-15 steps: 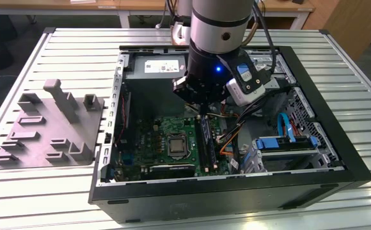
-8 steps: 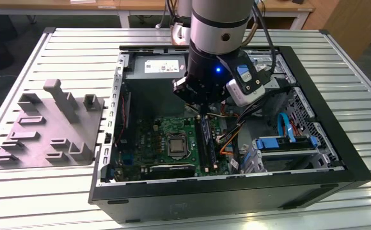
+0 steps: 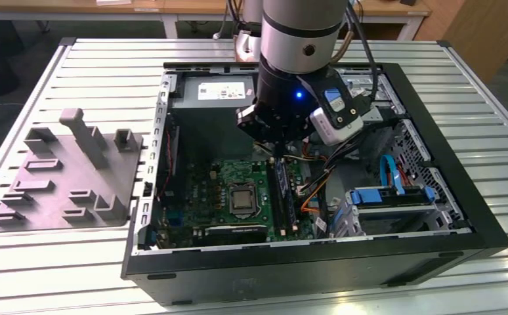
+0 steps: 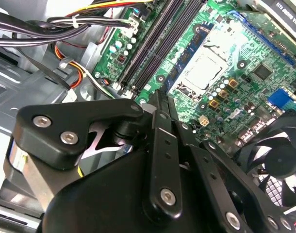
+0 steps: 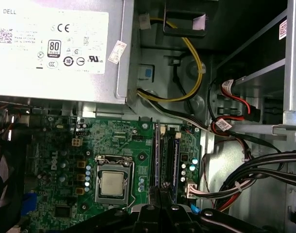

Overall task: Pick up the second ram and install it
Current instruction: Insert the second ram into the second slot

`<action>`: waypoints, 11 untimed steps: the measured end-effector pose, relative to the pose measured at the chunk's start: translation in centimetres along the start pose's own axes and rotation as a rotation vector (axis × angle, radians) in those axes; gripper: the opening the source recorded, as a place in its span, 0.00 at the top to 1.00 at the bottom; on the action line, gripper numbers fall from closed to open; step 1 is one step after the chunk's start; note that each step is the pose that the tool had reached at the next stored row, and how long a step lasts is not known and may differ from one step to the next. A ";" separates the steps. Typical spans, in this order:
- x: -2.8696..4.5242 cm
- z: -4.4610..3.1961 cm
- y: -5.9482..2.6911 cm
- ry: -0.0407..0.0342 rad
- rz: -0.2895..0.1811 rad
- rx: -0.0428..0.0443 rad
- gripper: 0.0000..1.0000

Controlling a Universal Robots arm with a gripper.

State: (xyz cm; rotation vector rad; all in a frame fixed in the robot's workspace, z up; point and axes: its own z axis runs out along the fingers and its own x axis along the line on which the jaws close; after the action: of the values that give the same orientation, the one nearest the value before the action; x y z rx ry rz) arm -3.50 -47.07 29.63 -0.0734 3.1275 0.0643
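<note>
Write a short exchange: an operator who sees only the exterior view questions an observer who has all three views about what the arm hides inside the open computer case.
Operator: The arm blocks my view. What is below it?
Observer: In the first wrist view, the gripper is at one end of the memory slots.
Operator: Anything behind the arm?
Observer: A yellow cable loops beside the power supply.

Matt blk gripper (image 3: 276,148), ribbed metal table (image 3: 464,59)
</note>
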 end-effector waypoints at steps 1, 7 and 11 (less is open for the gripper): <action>-0.02 0.01 0.00 0.0001 0.000 0.0001 0.89; -0.48 0.85 -0.06 0.0000 0.000 0.0000 0.89; -0.48 1.38 -0.08 0.0000 0.000 0.0000 0.89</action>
State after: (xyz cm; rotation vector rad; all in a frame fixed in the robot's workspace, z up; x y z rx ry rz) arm -3.01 -47.06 28.26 -0.0733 3.1275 0.0642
